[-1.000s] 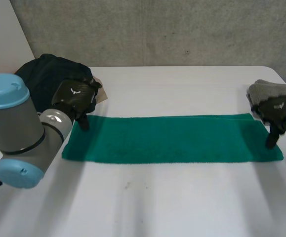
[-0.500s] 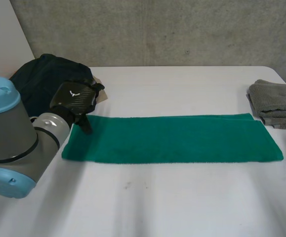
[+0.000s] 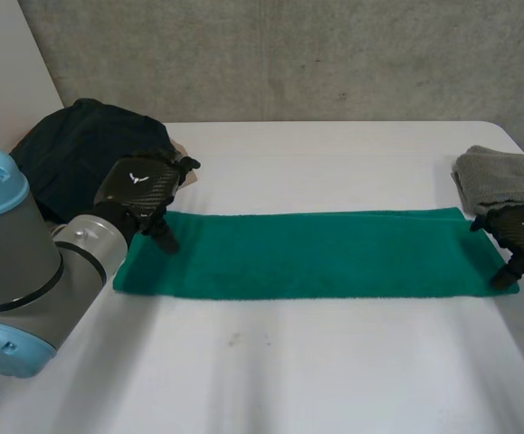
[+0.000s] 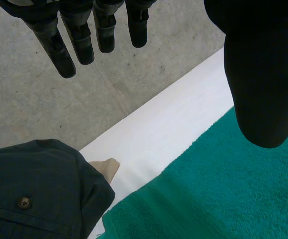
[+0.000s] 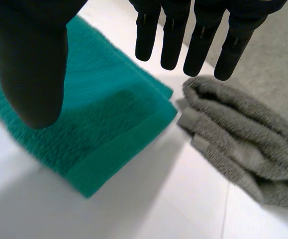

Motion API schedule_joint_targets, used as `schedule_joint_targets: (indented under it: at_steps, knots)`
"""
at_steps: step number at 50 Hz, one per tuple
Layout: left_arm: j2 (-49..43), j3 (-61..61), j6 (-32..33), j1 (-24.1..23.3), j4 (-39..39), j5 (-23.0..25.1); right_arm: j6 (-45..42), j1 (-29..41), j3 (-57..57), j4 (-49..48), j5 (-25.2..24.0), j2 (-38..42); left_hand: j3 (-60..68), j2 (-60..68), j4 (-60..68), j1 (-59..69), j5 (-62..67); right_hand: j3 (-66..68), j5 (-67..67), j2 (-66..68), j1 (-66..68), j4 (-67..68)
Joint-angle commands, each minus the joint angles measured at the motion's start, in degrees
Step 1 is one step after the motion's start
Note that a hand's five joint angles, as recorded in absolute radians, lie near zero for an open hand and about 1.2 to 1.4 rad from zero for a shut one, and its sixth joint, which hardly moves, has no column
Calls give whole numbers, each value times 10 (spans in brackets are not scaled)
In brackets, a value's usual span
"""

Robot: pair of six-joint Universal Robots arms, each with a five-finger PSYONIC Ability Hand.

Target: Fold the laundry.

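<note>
A green towel (image 3: 316,253), folded into a long strip, lies flat across the middle of the white table (image 3: 334,371). My left hand (image 3: 139,190) hovers over the towel's left end, fingers (image 4: 81,35) straight and thumb apart, holding nothing. The towel's left end (image 4: 208,194) lies below that hand. My right hand (image 3: 522,231) is at the towel's right end, near its front corner. Its fingers (image 5: 183,30) are straight above the towel's right corner (image 5: 109,134) with nothing between them and the thumb.
A dark navy buttoned garment (image 3: 85,149) is heaped at the table's back left, also beside my left hand (image 4: 34,194). A folded grey towel (image 3: 506,181) sits at the right edge, close to the green towel's end (image 5: 243,144).
My right hand left the view half a second ago and has come back to the towel's right end. The left hand shifted slightly right over the towel's left end.
</note>
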Motion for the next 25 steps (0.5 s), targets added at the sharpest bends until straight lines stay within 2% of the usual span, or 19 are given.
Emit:
schedule_joint_targets:
  at_steps: [1,2,4,7,13,17,21,25]
  knots:
    - [0,0,0,-1,-1,-1,-42,-2,-4,-2,6,36,-24,-20,-17,-10,-28,48,69,53,51,58]
    - [0,0,0,-1,0,-1,-45,-3,-5,-3,6,42,-24,-20,-17,-10,-28,67,87,71,69,77]
    - [-1,-1,0,-1,0,-1,-48,-3,-9,-2,5,50,-24,-20,-17,-10,-28,197,218,202,200,208]
    - [-2,-1,0,0,0,-1,-48,-3,-16,-2,4,52,-24,-20,-17,-10,-28,541,562,545,543,551]
    - [-2,-1,-1,0,0,-1,-61,-10,-19,-1,29,44,-24,-20,-17,-10,-28,542,563,547,545,552]
    - [-2,-1,-1,1,0,-1,-78,-58,-26,-8,49,34,-24,-20,-17,-10,-28,542,563,547,545,552]
    - [1,-2,-1,2,-1,-1,-134,-107,-55,-1,81,4,-24,-20,-17,-10,-28,542,563,547,545,552]
    - [13,-5,-1,3,-1,-1,-173,-110,-68,-1,110,-9,-24,-20,-17,-10,-28,542,563,547,545,552]
